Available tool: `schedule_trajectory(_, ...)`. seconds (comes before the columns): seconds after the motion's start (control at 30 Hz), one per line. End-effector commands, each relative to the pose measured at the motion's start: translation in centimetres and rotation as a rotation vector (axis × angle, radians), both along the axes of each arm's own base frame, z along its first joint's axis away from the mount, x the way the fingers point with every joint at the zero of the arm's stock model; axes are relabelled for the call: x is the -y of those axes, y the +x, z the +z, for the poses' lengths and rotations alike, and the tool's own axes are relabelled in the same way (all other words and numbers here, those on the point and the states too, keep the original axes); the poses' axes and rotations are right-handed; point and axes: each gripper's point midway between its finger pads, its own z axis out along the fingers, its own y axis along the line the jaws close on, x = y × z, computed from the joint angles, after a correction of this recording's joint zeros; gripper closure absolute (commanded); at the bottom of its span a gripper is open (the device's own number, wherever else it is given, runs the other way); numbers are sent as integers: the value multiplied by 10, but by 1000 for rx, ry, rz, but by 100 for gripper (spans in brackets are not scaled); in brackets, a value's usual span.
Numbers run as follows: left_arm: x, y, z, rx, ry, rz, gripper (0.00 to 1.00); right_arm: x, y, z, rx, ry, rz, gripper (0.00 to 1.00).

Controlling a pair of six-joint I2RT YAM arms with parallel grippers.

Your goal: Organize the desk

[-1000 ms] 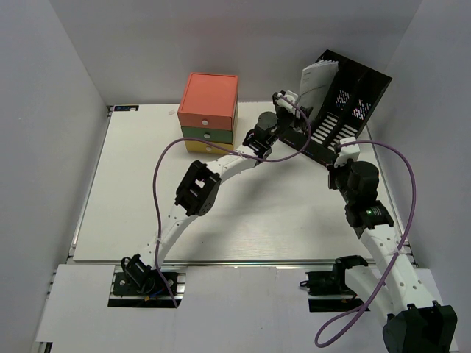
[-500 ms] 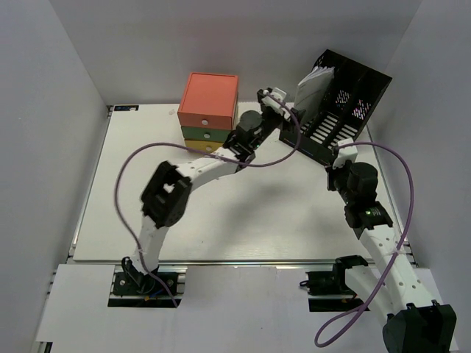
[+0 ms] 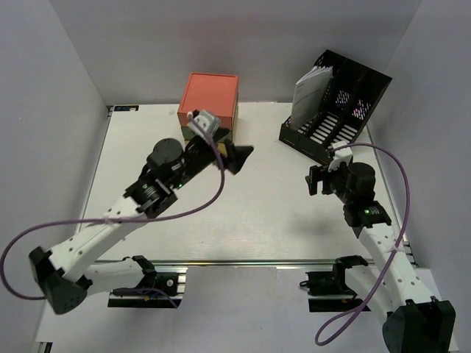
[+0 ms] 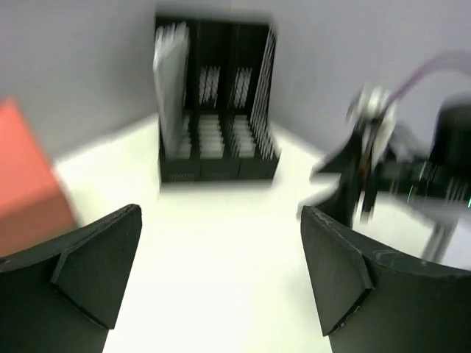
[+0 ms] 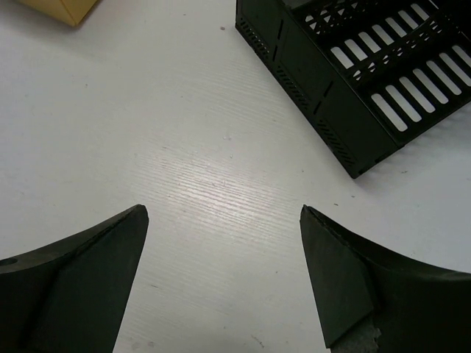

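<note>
Two grippers are spread wide with nothing between them. The left gripper (image 3: 239,158) is held off the white surface (image 3: 265,213), well apart from the black mesh file rack (image 3: 335,110) on the rack's open-fronted side. Its jaws are released and aimed level at the rack, which its wrist camera shows blurred but head-on (image 4: 213,140). Across the gap from the rack stands the orange-green-yellow drawer box (image 3: 210,99), just behind the left gripper. In the left wrist view the box is only an orange blur (image 4: 26,176) at the left edge.

The rack sits at the far right corner of the surface, turned at an angle, with three compartments. A pale stack of papers (image 3: 307,92) stands upright in the compartment nearest the drawer box; the other two look empty.

The right gripper (image 3: 315,179) is near the rack's nearest front corner, apart from it, with its jaws released and pointed nearer level than down, slanting toward bare surface (image 5: 184,147). Its wrist camera shows that corner of the rack (image 5: 368,88) at upper right and a yellow corner of the drawer box (image 5: 62,9) at upper left.

The surface fills the floor of the white-walled enclosure, with a metal rail (image 3: 243,262) along the edge farthest from the rack.
</note>
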Motion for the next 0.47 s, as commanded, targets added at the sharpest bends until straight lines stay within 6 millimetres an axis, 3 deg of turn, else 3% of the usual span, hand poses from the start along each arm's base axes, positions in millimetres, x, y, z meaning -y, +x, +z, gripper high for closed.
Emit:
schedule_trajectory(0.0, -46, -20, -89, -210, 235, 74, 2, -2, 3, 28, 59, 51, -18, 11)
schedule_trajectory(0.03, -55, -25, -93, -205, 246, 84, 2, -1, 1, 33, 74, 50, -20, 11)
schedule_trajectory(0.07, -66, -27, -113, -221, 285, 121, 2, -2, -1, 35, 77, 48, -13, 11)
schedule_trajectory(0.13, -85, -36, -112, -185, 279, 153, 2, 1, -6, 41, 91, 52, -18, 11)
schedule_trajectory(0.17, -95, -36, -132, -202, 309, 189, 2, 0, -8, 41, 91, 52, -12, 11)
schedule_trajectory(0.23, -106, -41, -139, -177, 316, 214, 2, -3, -11, 48, 123, 67, 4, 11)
schedule_trajectory(0.27, -109, -41, -136, -162, 317, 221, 2, -3, -12, 46, 125, 67, 7, 11)
schedule_trajectory(0.3, -112, -42, -160, -186, 357, 225, 2, -5, -13, 48, 136, 70, 18, 11)
schedule_trajectory(0.43, -117, -45, -183, -210, 407, 225, 2, -5, -13, 48, 140, 80, 17, 11)
